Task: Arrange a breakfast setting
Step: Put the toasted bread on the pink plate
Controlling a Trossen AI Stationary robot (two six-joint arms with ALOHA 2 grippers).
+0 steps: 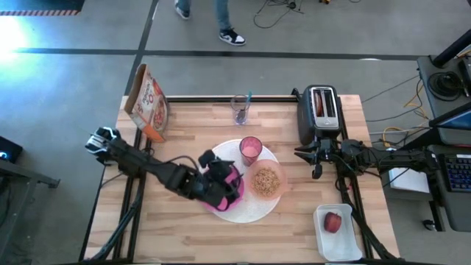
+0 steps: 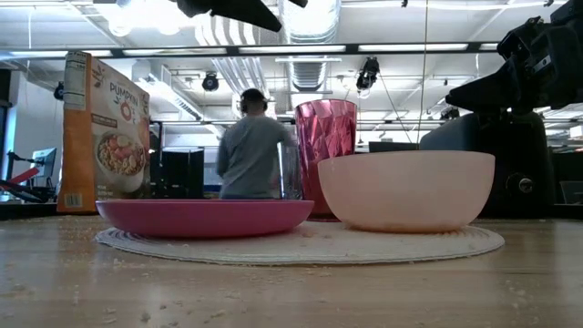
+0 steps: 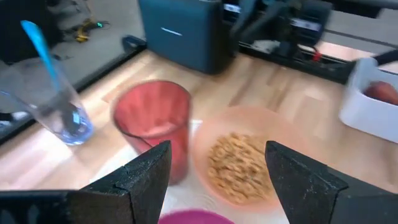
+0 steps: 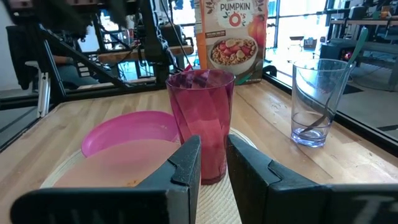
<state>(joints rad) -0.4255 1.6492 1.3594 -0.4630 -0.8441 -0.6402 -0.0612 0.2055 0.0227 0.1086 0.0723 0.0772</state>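
Observation:
A large round white placemat (image 1: 257, 210) lies at the table's middle. On it rest a magenta plate (image 2: 205, 217), a peach bowl (image 1: 266, 181) of brown cereal (image 3: 239, 163) and a pink tumbler (image 1: 250, 149), which stands upright. A teal-handled spoon (image 4: 348, 56) stands in a clear glass (image 1: 241, 110) by the far edge. A red fruit (image 1: 333, 221) lies in a white tub. My left gripper (image 3: 214, 180) hovers open and empty over the magenta plate. My right gripper (image 4: 213, 165) hovers right of the bowl, in front of the toaster, its fingers a narrow gap apart and empty. No bagel shows plainly.
A cereal box (image 1: 147, 103) stands at the far left corner. A dark toaster (image 1: 322, 112) stands at the far right. The white tub (image 1: 337, 234) sits at the near right corner. Crumbs dot the near tabletop (image 2: 137, 301). A person (image 2: 250, 150) stands in the room behind.

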